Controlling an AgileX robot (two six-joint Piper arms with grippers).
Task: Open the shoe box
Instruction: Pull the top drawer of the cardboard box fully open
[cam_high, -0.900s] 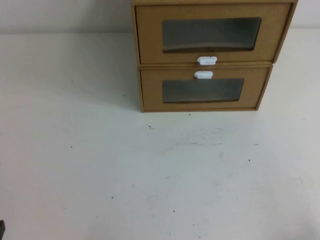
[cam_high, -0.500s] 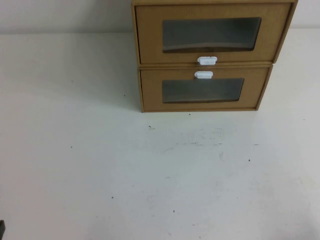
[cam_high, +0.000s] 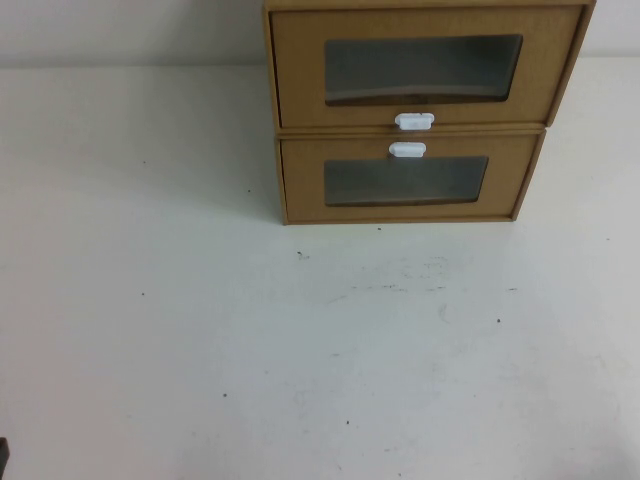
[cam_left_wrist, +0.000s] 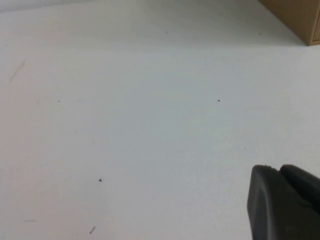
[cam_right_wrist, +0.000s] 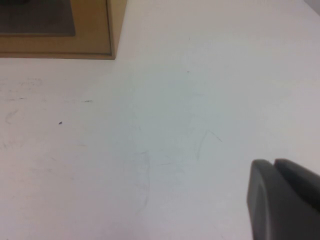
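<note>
- High view: two brown cardboard shoe boxes stand stacked at the far edge of the white table (cam_high: 200, 320), a little to the robot's right of centre.
- Upper shoe box (cam_high: 300, 65) sits squarely on the lower shoe box (cam_high: 300, 180). Both fronts face the robot and both are closed flush.
- Each front has a dark rectangular window: the upper window (cam_high: 422, 68) and the lower window (cam_high: 405, 180).
- Two small white handles lie close together at the seam between the boxes. The upper handle (cam_high: 414, 121) is at the bottom edge of the top front and the lower handle (cam_high: 407, 150) is at the top edge of the bottom front.
- Neither arm reaches into the high view near the boxes.
- Left wrist view: the left gripper (cam_left_wrist: 280, 172) hangs over bare table, well apart from the boxes. Its dark fingers are together with only a seam between them. A corner of the lower shoe box (cam_left_wrist: 300, 20) shows at the frame's edge.
- Right wrist view: the right gripper (cam_right_wrist: 275, 162) is also over bare table, fingers pressed together and holding nothing. The lower shoe box (cam_right_wrist: 92, 30) and part of its window (cam_right_wrist: 35, 17) lie ahead of it, well apart.
- Small dark specks and faint scuffs mark the table.
</note>
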